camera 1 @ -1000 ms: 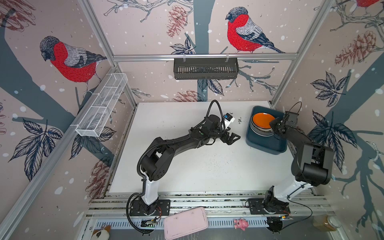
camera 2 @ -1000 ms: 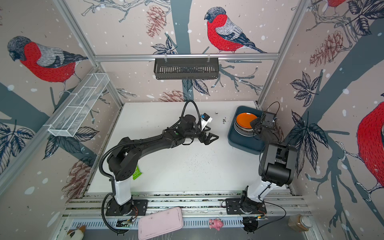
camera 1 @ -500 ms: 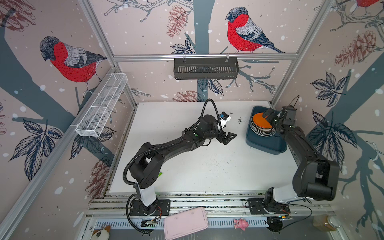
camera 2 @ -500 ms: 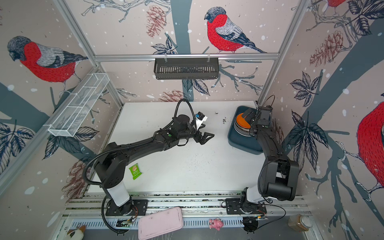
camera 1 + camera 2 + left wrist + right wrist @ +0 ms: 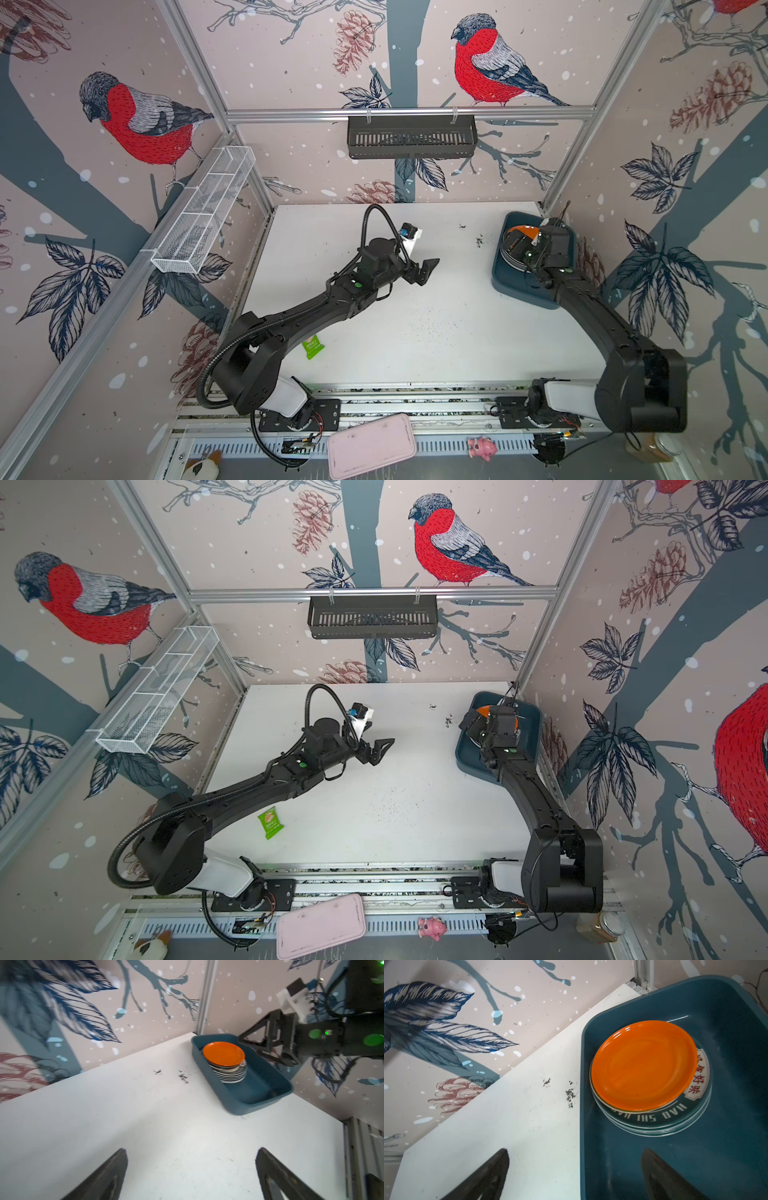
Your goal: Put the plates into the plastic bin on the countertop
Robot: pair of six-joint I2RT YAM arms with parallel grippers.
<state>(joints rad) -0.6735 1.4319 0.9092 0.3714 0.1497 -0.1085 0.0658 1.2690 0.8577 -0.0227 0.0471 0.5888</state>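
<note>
The plates [image 5: 643, 1064] sit as one stack inside the plastic bin [image 5: 737, 1043], a plain orange one on top of a teal-patterned lettered one [image 5: 675, 1113]. In both top views the bin [image 5: 505, 286] [image 5: 467, 758] stands at the countertop's [image 5: 415, 332] far right corner, with the orange plate [image 5: 524, 230] [image 5: 484, 710] partly hidden by my right arm. My right gripper [image 5: 575, 1167] [image 5: 515, 245] hangs open and empty above the bin's left wall. My left gripper [image 5: 191, 1167] [image 5: 424, 270] is open and empty over mid-table, facing the stack [image 5: 223, 1053].
A green packet [image 5: 312, 347] lies near the left arm's base. Dark specks [image 5: 478, 241] dot the table beside the bin. A black slotted basket [image 5: 411, 137] and a white wire basket [image 5: 203, 212] hang on the walls. A pink tray [image 5: 371, 444] lies below the front rails.
My right gripper has opened and moved from the stack's right side to above it. My left arm has drawn back to the left, uncovering the green packet.
</note>
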